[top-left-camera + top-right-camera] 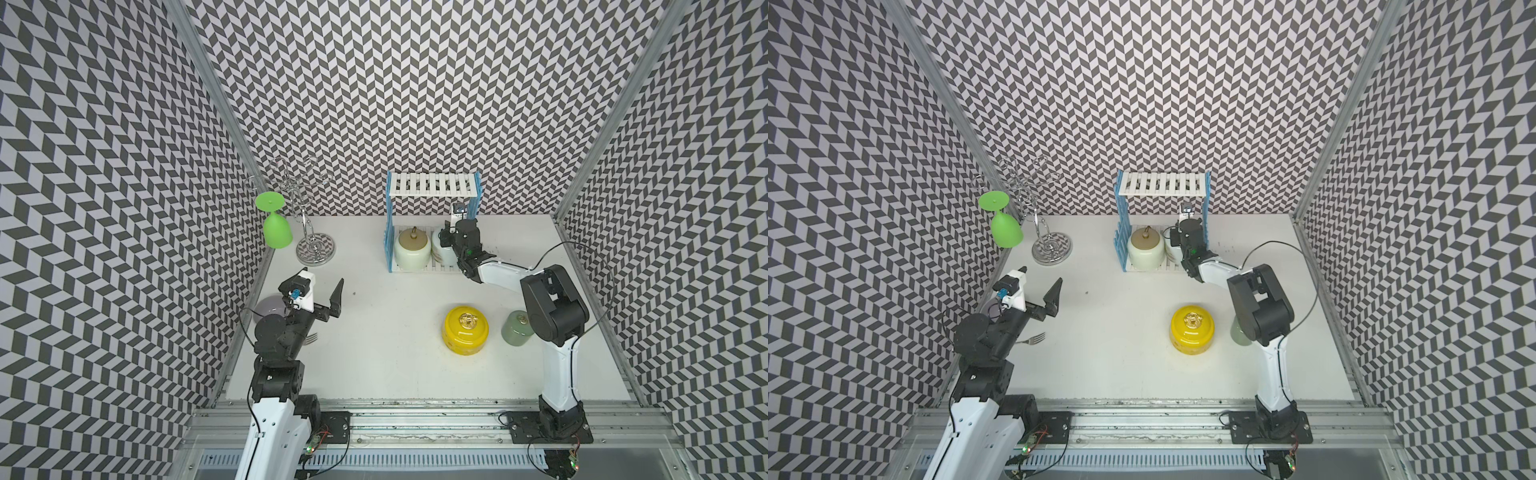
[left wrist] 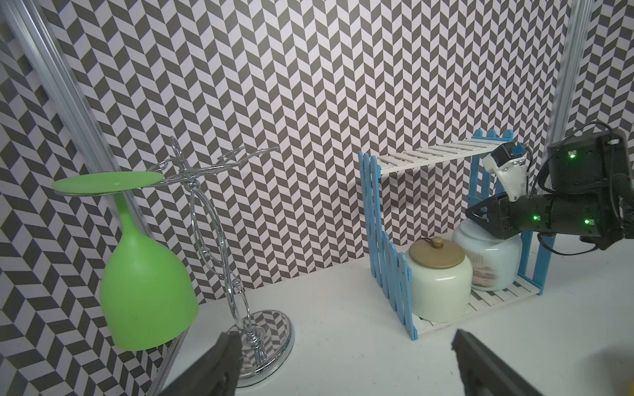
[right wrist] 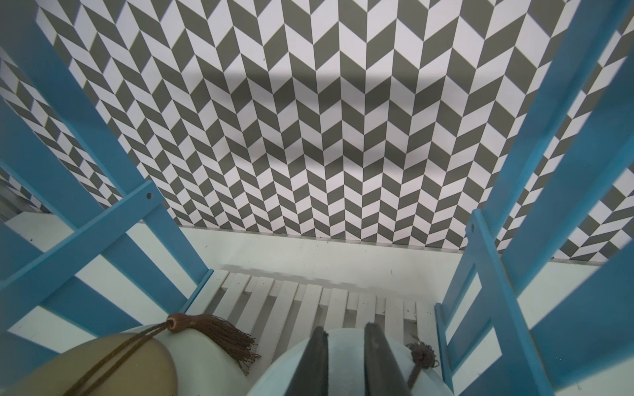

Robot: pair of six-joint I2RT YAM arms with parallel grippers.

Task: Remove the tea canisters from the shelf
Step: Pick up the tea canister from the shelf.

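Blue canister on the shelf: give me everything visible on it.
The blue canister is a squat, glossy, ceramic-looking pale-blue jar, lid on, with a faint picture on its side. It stands upright on the shelf's lower slats, beside the cream canister; whether they touch is unclear. A brown tassel lies at the lid's edge. The right gripper is shut at the lid's top, apparently on a hidden knob.

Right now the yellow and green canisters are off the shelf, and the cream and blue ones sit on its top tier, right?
No: the left wrist view shows the cream canister and pale blue canister on the bottom tier of the shelf. The rest holds.
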